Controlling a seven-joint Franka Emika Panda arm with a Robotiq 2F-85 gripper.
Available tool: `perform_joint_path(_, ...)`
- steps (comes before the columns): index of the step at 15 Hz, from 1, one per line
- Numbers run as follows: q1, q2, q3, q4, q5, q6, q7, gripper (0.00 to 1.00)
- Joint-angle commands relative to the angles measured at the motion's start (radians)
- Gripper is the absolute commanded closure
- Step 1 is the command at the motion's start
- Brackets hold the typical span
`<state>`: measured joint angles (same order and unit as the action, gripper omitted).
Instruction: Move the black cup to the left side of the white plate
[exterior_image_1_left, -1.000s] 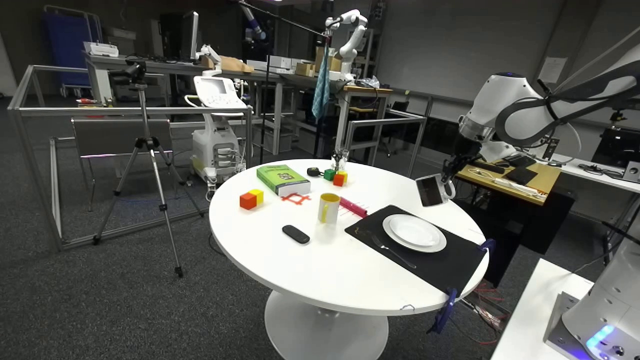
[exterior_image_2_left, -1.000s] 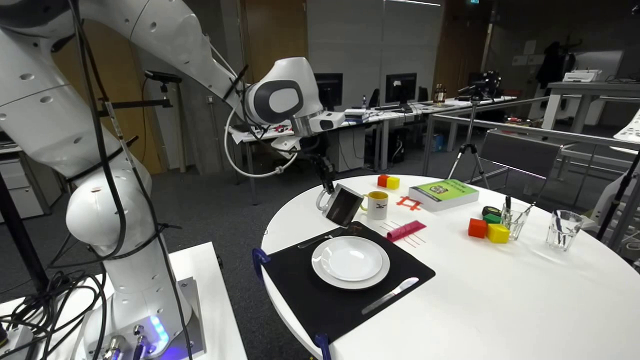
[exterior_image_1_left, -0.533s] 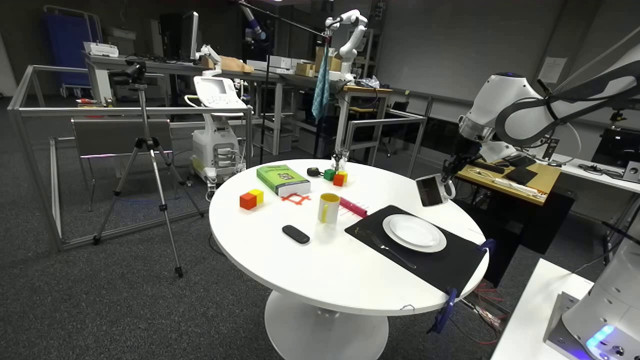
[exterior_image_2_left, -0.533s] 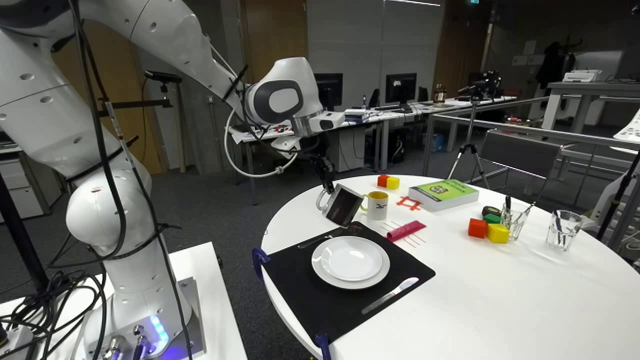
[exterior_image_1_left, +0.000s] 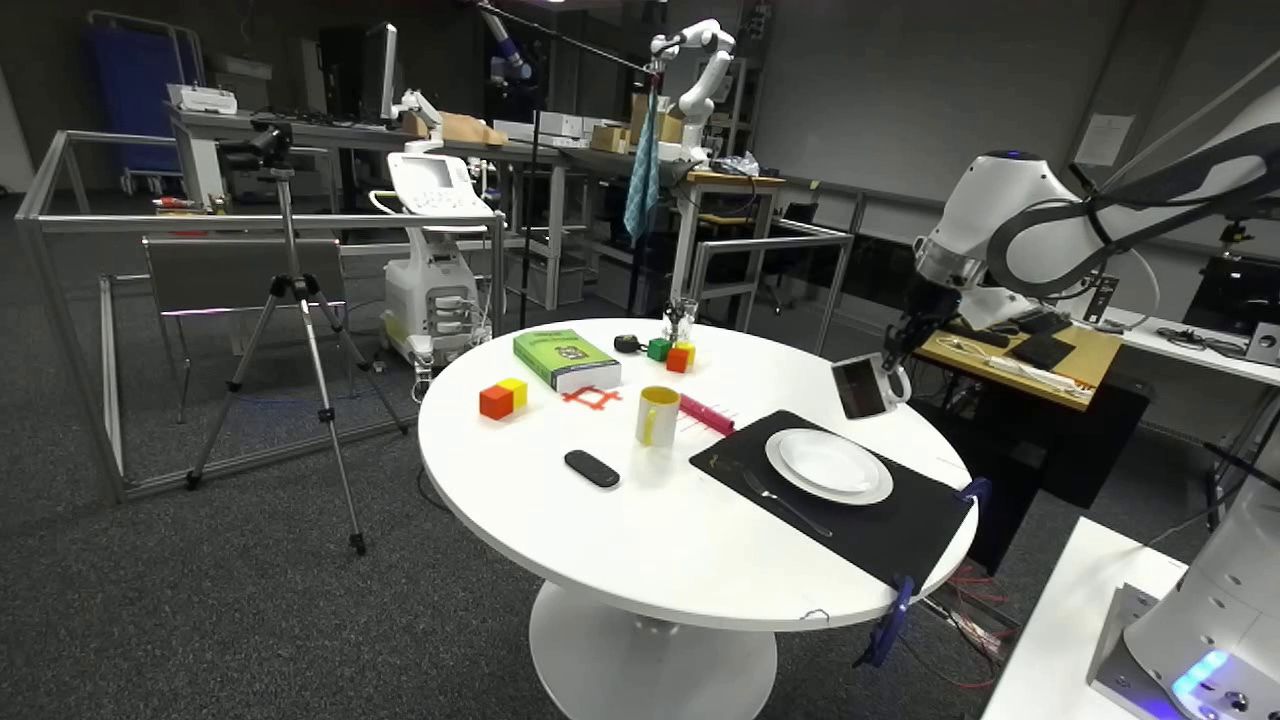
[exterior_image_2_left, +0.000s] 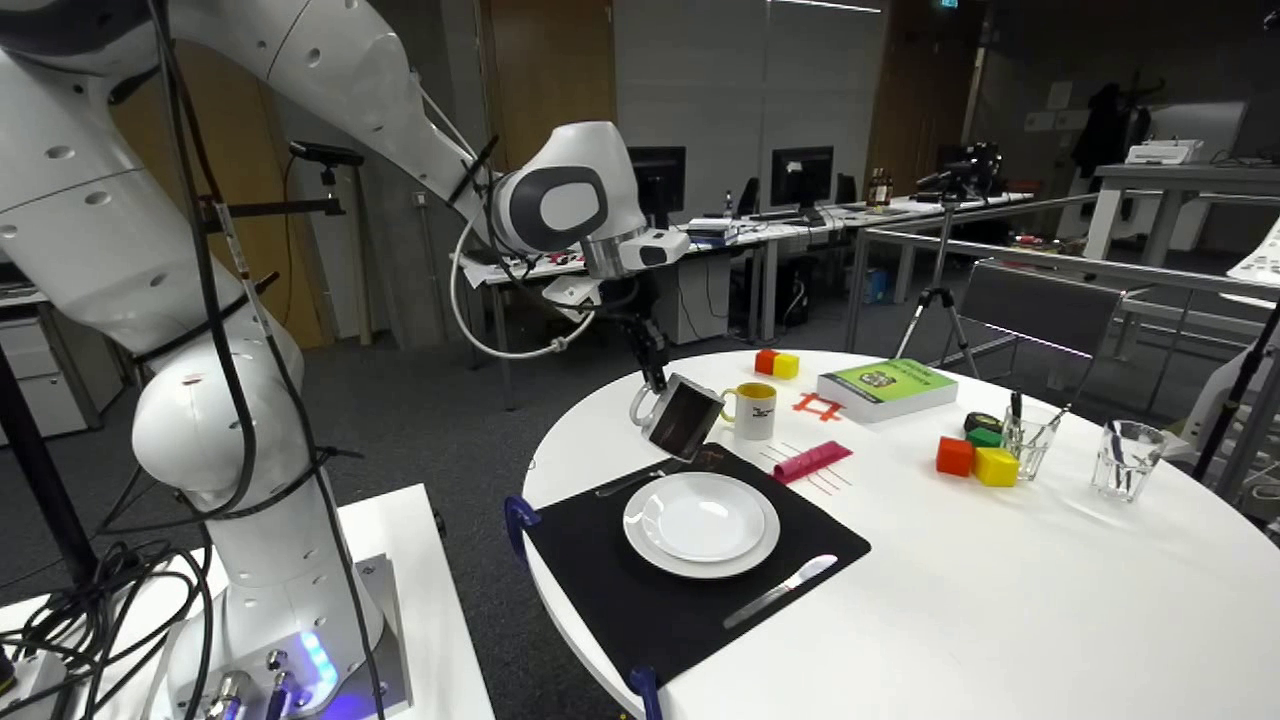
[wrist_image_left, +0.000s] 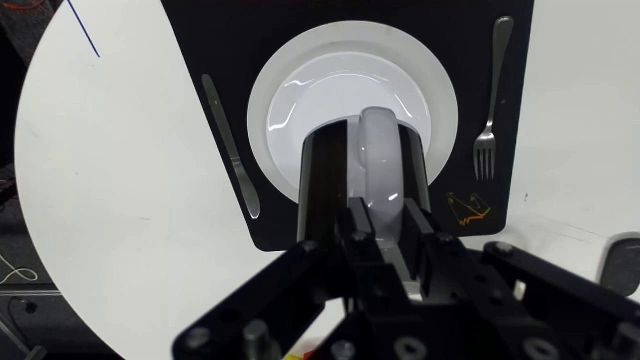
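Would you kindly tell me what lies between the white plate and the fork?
The wrist view shows only bare black mat between the white plate and the fork.

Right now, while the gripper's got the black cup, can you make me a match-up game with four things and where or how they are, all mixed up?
Things
1. black cup
2. yellow-handled mug
3. white plates
4. book

Where or how
A. stacked on the black mat
B. green on top
C. tilted, held in the gripper
D. standing upright on the table

Right pairs: 1-C, 2-D, 3-A, 4-B
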<state>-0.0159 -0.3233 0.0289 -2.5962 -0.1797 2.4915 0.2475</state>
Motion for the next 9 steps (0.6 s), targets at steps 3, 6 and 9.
perform_joint_path(3, -0.032, -0.008, -0.001, -0.014, -0.015, 0.038, -0.028, 0.95)
perform_joint_path(6, -0.052, -0.007, -0.017, -0.02, -0.024, 0.052, -0.047, 0.95)
perform_joint_path(9, -0.083, -0.005, -0.045, -0.022, -0.036, 0.069, -0.089, 0.95)
